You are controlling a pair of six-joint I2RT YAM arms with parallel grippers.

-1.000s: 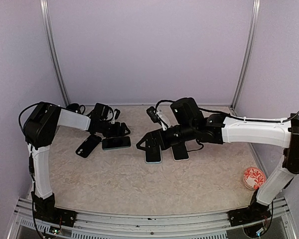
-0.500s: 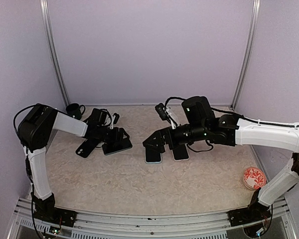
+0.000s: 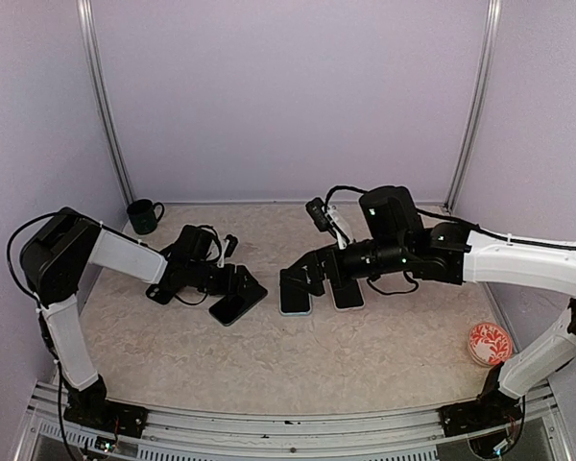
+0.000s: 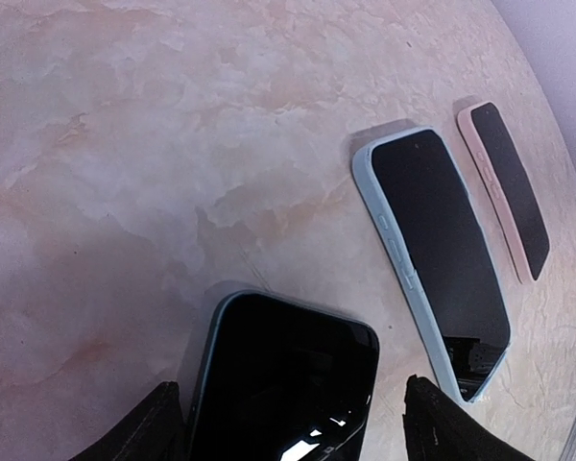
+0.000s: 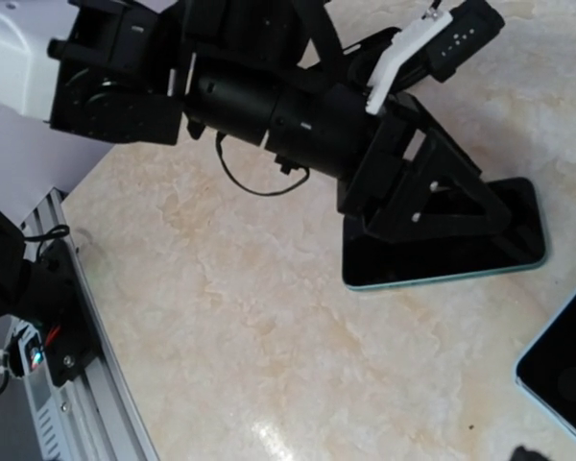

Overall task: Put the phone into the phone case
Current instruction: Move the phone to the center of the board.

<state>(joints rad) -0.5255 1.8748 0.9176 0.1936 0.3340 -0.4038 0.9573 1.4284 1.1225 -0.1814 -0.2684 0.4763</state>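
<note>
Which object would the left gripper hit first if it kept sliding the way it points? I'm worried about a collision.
Probably the blue-cased phone, with the pink-cased phone beyond it. The left gripper straddles the dark phone; depth is unclear.

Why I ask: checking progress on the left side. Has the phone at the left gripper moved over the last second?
Yes. The phone at the left gripper has slid toward the near edge and rightward, away from the green mug, closer to the blue case.

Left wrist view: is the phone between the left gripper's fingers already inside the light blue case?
No. The dark phone lies on the table between the fingers, apart from the light blue case.
</note>
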